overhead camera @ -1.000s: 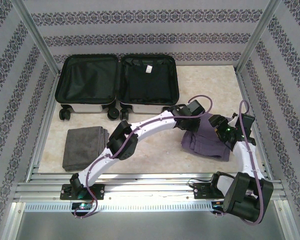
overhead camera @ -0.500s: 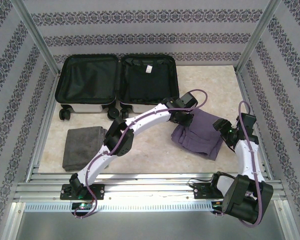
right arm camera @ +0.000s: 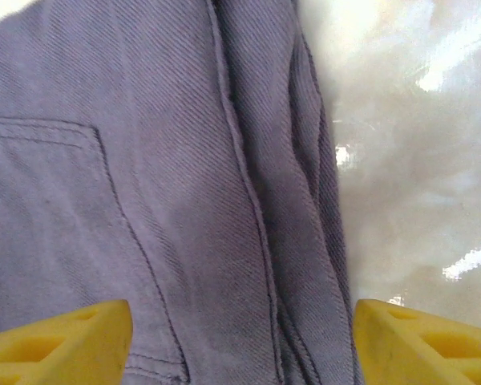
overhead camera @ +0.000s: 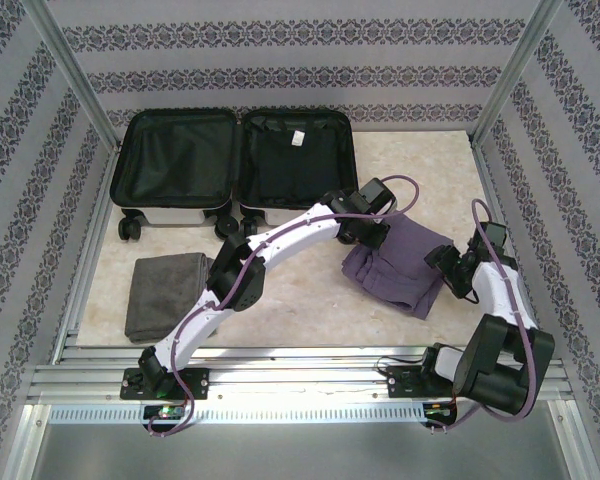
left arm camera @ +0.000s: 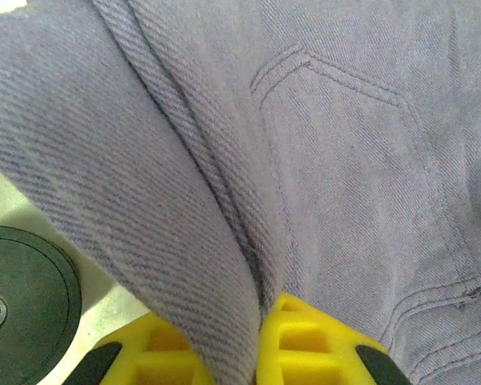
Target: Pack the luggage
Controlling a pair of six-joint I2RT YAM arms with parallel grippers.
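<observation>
Currently, the small white hard-shell suitcase with black lining (overhead camera: 175,160) is lying open at the far left of the table (overhead camera: 310,300), just beyond and to the left of the left gripper (overhead camera: 365,228). That gripper is pinching a fold of the purple-grey denim trousers (overhead camera: 405,262) between closed jaws. The right gripper (overhead camera: 448,270) is standing partly open at the trousers' right edge, gripping nothing, well apart from the suitcase.
</observation>
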